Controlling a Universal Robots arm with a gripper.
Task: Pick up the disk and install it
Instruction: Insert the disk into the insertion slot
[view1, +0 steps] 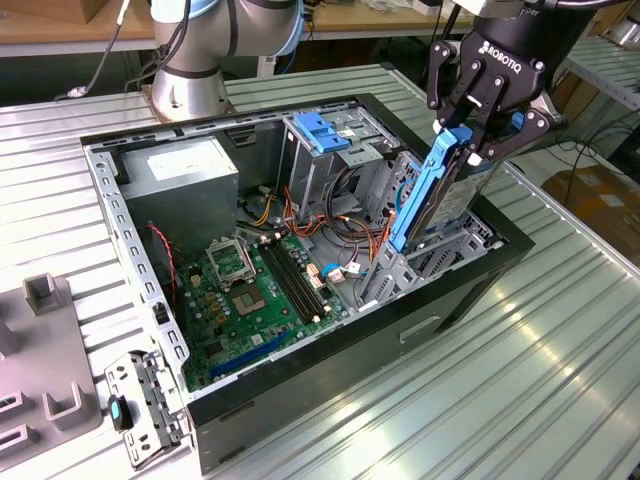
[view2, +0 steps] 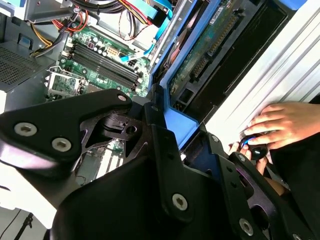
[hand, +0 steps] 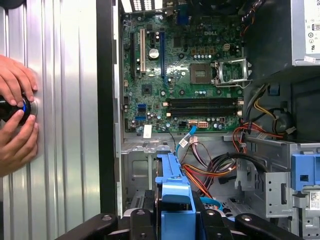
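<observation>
Tool (view1: 466, 140) clamped on upright disk (view1: 424, 200) over computer case (view1: 330, 370); likely stiff, dense, shock-fragile (grip the blue rails).

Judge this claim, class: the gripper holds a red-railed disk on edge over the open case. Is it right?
No. The exterior view shows blue rails, not red: the gripper holds a blue-railed disk on edge over the open case.

Base (view1: 195, 60): silver-grey rounded joints with light-blue caps, upper left of the exterior view.
Cables (view1: 178, 30): black, running down beside the base.
Gripper (view1: 470, 140): black, angular linkage, white lettering.
Screws (view2: 180, 201): silver, round, set in the black links.
</observation>
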